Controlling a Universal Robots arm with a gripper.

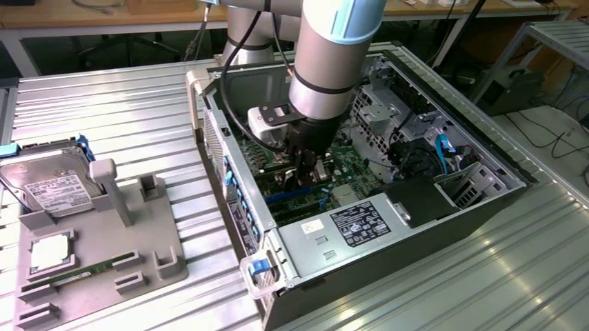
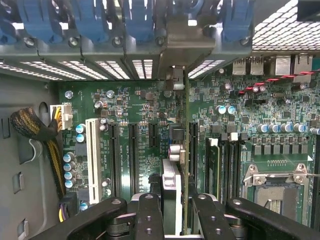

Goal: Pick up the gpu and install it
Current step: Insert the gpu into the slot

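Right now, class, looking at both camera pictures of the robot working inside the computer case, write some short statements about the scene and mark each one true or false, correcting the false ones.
1. The tool is down inside the open computer case. True.
2. The gpu lies flat on the grey holder tray. False: it stands on edge between the tool's fingers, over the motherboard.
3. A hard drive sits on the tray at the exterior view's left. True.
4. The case stands with its side panel closed. False: the side is open and the boards show.
5. The processor socket holds a fan. False: it is bare.
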